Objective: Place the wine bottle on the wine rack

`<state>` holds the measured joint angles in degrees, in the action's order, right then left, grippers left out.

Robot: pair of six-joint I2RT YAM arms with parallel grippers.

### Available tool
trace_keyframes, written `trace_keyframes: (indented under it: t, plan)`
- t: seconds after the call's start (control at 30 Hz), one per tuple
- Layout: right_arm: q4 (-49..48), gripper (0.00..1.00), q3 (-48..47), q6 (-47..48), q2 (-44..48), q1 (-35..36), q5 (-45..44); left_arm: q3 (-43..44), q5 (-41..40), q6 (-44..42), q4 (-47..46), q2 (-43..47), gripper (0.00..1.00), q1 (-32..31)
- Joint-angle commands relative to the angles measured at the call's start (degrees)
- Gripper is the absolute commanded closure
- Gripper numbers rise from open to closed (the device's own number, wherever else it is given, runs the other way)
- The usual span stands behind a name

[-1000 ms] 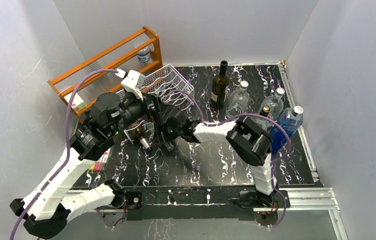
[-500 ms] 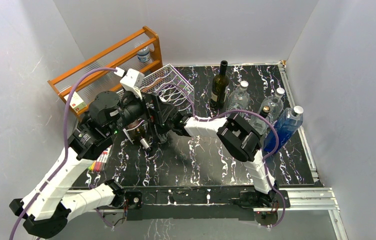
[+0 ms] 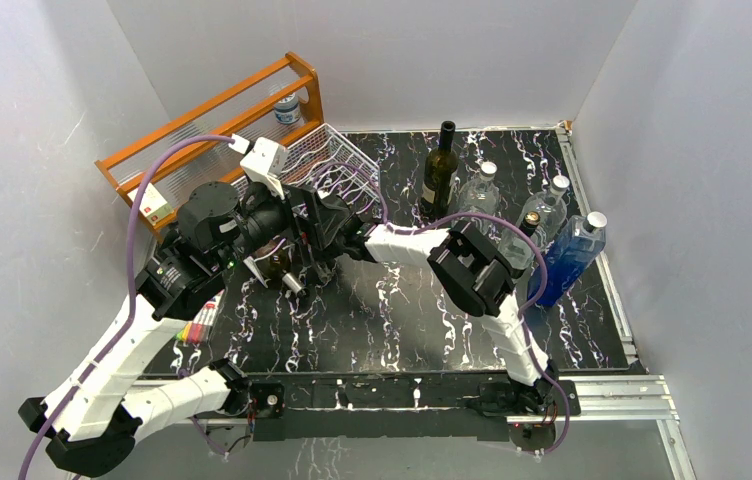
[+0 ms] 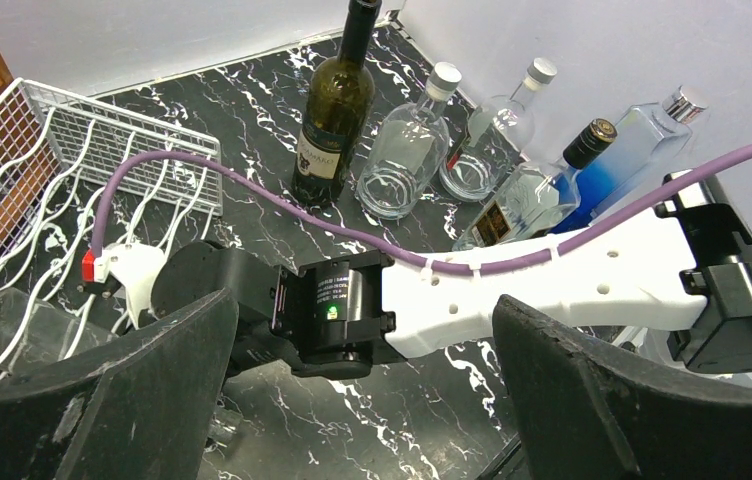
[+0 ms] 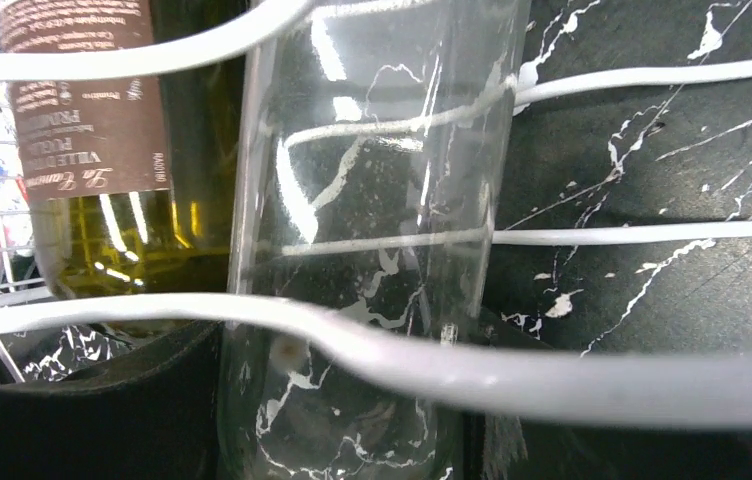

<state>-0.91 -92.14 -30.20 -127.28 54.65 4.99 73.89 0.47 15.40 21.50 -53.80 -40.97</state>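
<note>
At the near edge of the wine rack [image 3: 347,165], the right gripper [image 5: 342,430] pinches a clear bottle [image 5: 372,200] among the wires.

This clear bottle lies in the rack's white wires with a dark finger against each side of its body, and a green bottle [image 5: 112,150] with a brown label lies just beside it; whether the two touch I cannot tell. The left gripper [image 4: 367,400] hovers above with its fingers spread wide, holding nothing. Glass like this should be hard, smooth, slippery and breakable, though it looks empty and so fairly light. The straight body seems a surer hold than the tapering neck. Wires crowd it closely, and the raised mesh side and orange shelf [image 3: 212,110] hem in the far side. Open table [image 3: 402,320] lies nearer the arms, well apart from the standing bottles [image 4: 397,150].
</note>
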Motion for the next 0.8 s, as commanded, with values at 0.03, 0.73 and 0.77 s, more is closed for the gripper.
trace_keyframes:
  t: [0.03,0.73,0.77]
  plan:
    - [-5.17,0.63,-2.02,-2.27,-0.16,-0.89,4.40,1.62,1.03,-0.02,-0.32,0.31,0.02,0.23]
    - [-0.50,0.14,-0.30,1.06,2.31,-1.62,6.47,1.31,0.25,-0.81,-0.57,0.32,0.02,0.21]
    - [-0.42,0.13,0.15,1.80,2.69,-1.60,6.56,1.27,0.17,-0.81,-0.58,0.40,0.02,0.23]
